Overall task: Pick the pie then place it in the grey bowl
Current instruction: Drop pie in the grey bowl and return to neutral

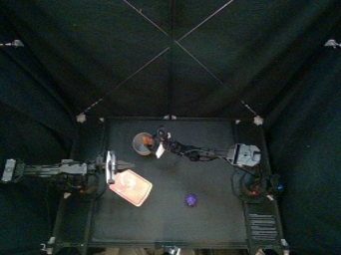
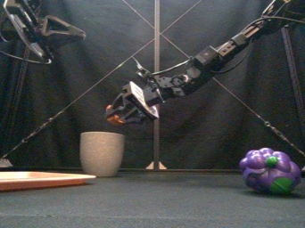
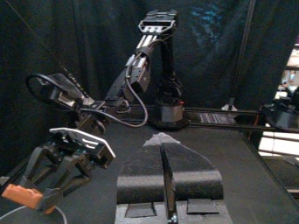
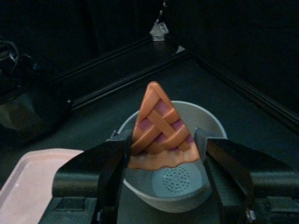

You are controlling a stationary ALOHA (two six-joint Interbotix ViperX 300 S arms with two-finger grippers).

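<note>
Right fingers (image 2: 125, 109) clamp one pie (image 4: 158, 127) above one grey bowl (image 2: 102, 153); left fingers (image 3: 167, 171) closed.

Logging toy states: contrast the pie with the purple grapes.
The pie is an orange lattice wedge; the purple grapes are a round knobbly cluster. The pie hangs clamped in the right gripper above the grey cup; the grapes lie free on the table. Both are toy foods.
</note>
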